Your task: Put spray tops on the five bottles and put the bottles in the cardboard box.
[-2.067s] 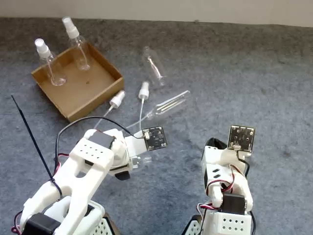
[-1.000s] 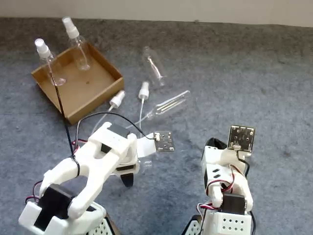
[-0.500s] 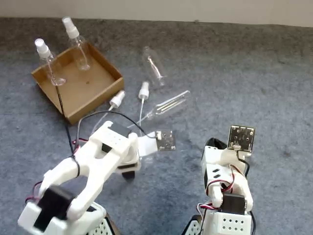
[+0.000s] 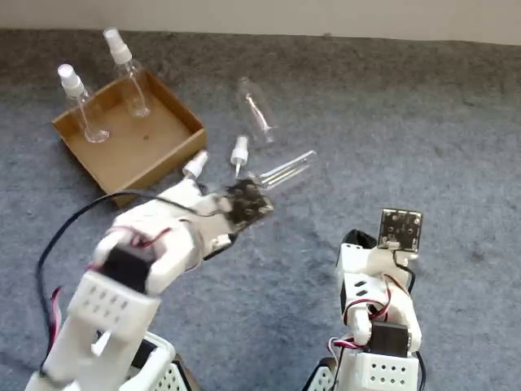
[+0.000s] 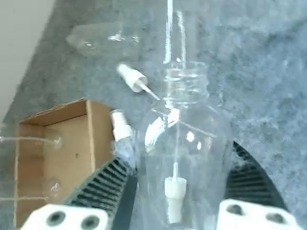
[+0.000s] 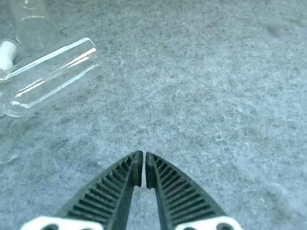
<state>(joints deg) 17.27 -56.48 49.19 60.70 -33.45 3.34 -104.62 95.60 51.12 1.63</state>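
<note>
Seen from its wrist, the left gripper's [image 5: 180, 165] fingers clamp a clear open-necked plastic bottle [image 5: 180, 124] near the brown cardboard box [image 4: 159, 175], where the left arm [image 4: 155, 244] covers it from above, while the right gripper's [image 6: 144, 165] fingers meet over the grey desk [image 6: 220, 72].

Upper left, the cardboard box [image 4: 130, 155] holds 2 upright spray-topped bottles [image 4: 135, 91]; an arm [image 4: 138, 252] extends from lower left to centre

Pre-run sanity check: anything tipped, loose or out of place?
Yes: the far bottle and near bottle lie tipped, uncapped; two spray tops lie loose by the cardboard box. Left gripper holds a third bottle, also uncapped.
</note>
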